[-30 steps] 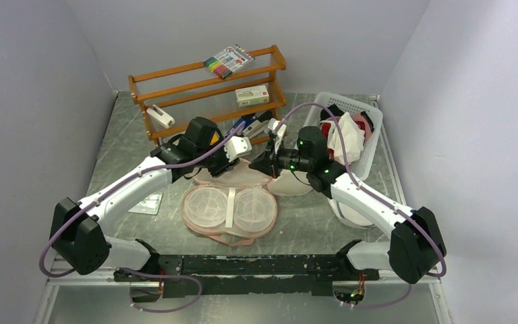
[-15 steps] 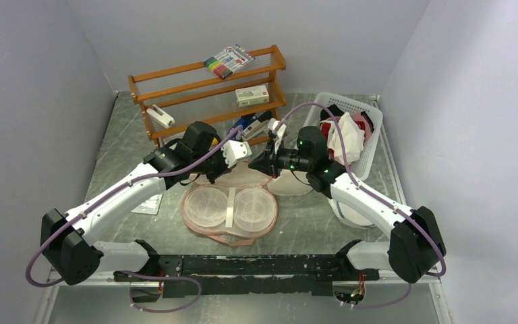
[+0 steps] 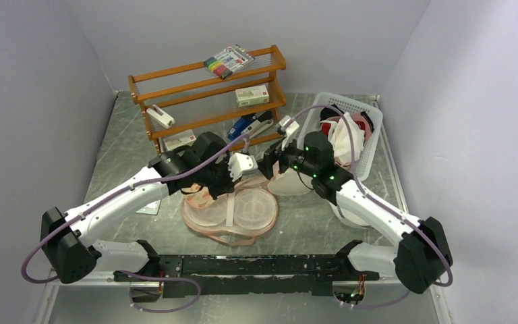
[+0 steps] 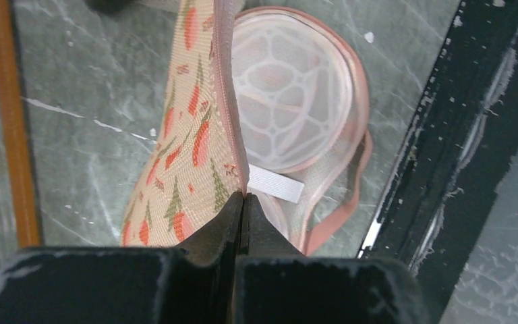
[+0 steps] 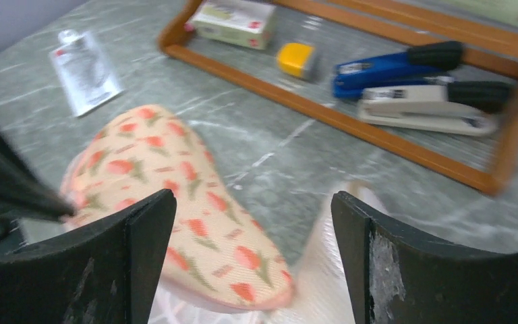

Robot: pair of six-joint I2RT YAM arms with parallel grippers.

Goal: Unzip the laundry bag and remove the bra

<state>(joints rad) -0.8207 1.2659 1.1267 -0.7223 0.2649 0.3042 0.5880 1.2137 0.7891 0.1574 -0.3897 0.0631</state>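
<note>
Laundry bag (image 3: 233,212): flap (image 4: 189,155) is now pinched by the left gripper (image 4: 243,202), released by the wide-spread right gripper (image 5: 253,209), and thus held up for emptying.

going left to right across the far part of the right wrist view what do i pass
clear packet → white box → yellow block → blue stapler; laundry bag and pale stapler overlap these, left out
</note>
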